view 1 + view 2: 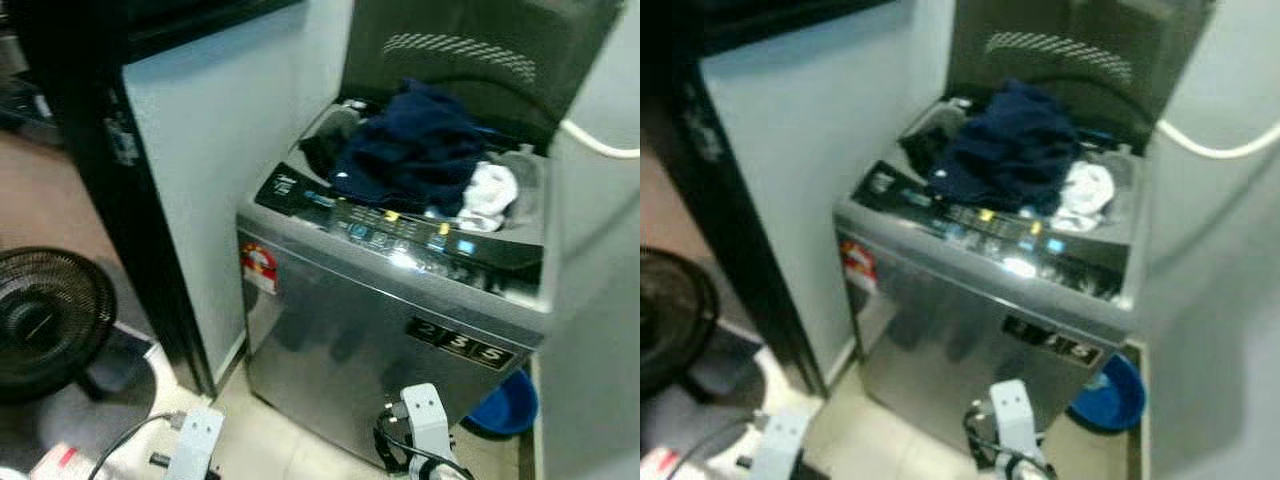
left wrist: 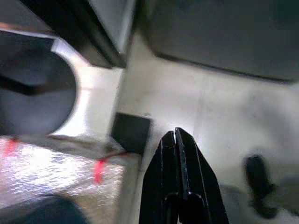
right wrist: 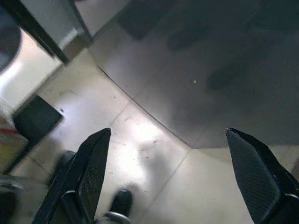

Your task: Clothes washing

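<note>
Against the pale wall stands the grey washing machine (image 1: 380, 330), lid raised. Heaped over its drum mouth lies a dark navy garment (image 1: 415, 145), with a white cloth (image 1: 488, 195) just beside it, near the control panel (image 1: 400, 235). Both look soft, light and floppy, likely to trail; pinching a raised fold near the middle of the heap seems best. High over the floor tiles, the left gripper (image 2: 176, 140) has its jaws pressed together on nothing, and the right gripper (image 3: 168, 161) has its jaws spread wide.
</note>
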